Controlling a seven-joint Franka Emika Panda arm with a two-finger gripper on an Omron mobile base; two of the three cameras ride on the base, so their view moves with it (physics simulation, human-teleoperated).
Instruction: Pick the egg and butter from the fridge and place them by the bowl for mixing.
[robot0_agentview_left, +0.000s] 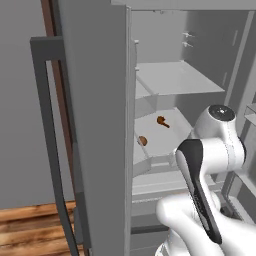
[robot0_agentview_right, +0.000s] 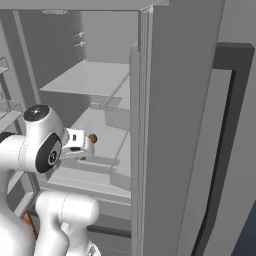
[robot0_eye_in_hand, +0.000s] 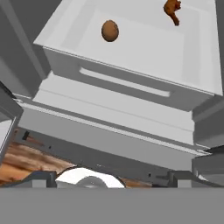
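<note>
You see one egg (robot0_eye_in_hand: 110, 31) and one brown lump (robot0_eye_in_hand: 172, 10) on the fridge (robot0_agentview_left: 100, 125) shelf (robot0_eye_in_hand: 144, 52), upper frame; end effector state can't be told.

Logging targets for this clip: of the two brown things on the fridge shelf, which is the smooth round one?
The egg, nearer the shelf's front edge, is the smooth oval one. The other brown thing, farther back, is irregular, with a thin stem sticking out.

fridge (robot0_agentview_left: 100, 125): 1, doors open | white shelves: 2 in view | brown egg (robot0_eye_in_hand: 110, 31): 1, lower shelf's front-left part | brown irregular item (robot0_eye_in_hand: 172, 9): 1, shelf's rear edge
</note>
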